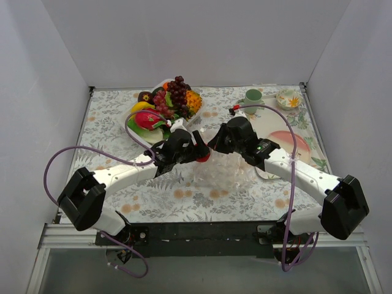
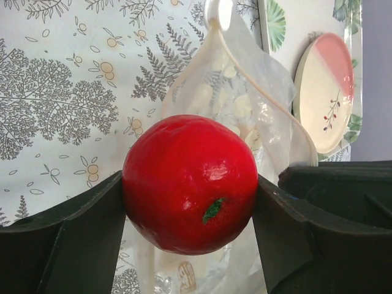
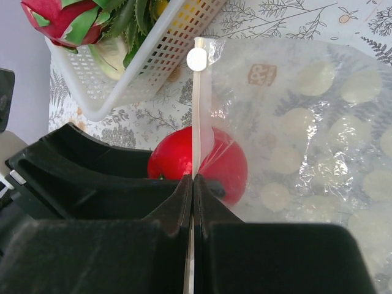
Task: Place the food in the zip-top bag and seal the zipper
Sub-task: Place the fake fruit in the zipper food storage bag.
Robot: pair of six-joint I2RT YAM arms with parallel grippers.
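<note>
The task looks to be at an early stage. The crinkly clear plastic zip-top bag (image 1: 225, 173) lies on the leaf-patterned surface (image 1: 110, 116) between the two arms. No food shows inside it, only pale printed spots on the film. Most of the toy food, a dark purple grape bunch (image 1: 177, 90) among it, sits in the white lattice plastic basket (image 3: 138, 70) at the far side of the surface. One piece is on its way: the round glossy red toy fruit (image 2: 190, 177) is at the bag's mouth, though I cannot tell whether it has passed the lip. The rest of the filling and all of the sealing are left to do.

The left gripper (image 2: 190, 205) has its black fingers (image 2: 79, 239) spread to the fruit's width, one pressed on each side, holding it over the bag. The right gripper (image 3: 193, 184) has its fingers (image 3: 122, 190) pressed together. They pinch the thin pale zipper strip (image 3: 199, 104) along the bag's edge and lift that lip, so the mouth stands open just beside the fruit.
</note>
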